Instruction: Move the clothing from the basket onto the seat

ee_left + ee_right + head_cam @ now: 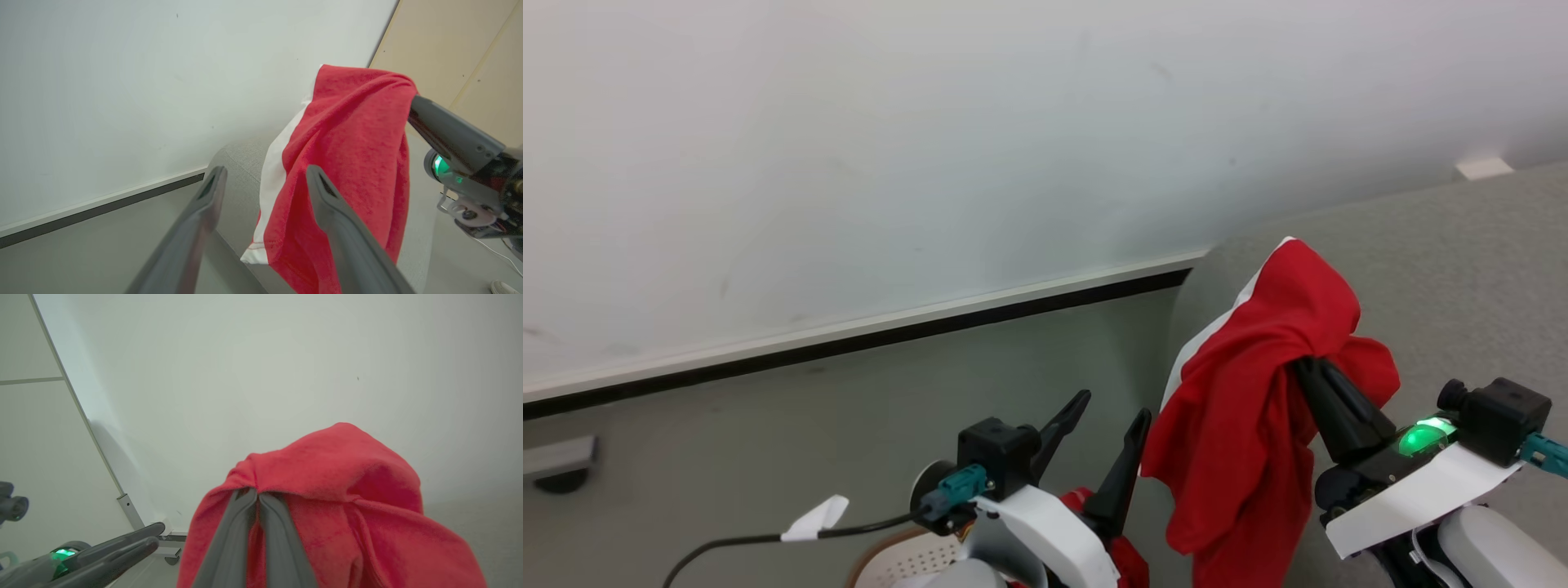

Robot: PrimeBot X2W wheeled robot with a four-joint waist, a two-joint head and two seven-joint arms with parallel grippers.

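Right gripper clamps the clothing, which hangs lengthwise downward by the seat's arm. Left gripper gapes empty.

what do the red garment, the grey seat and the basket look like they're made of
Red garment: soft knit fabric, matte, probably jersey; it drapes in loose folds with a fine fuzzy surface. Seat: grey woven upholstery, matte, faint textile grain. Basket: likely white plastic, judging by its neat perforated wall.
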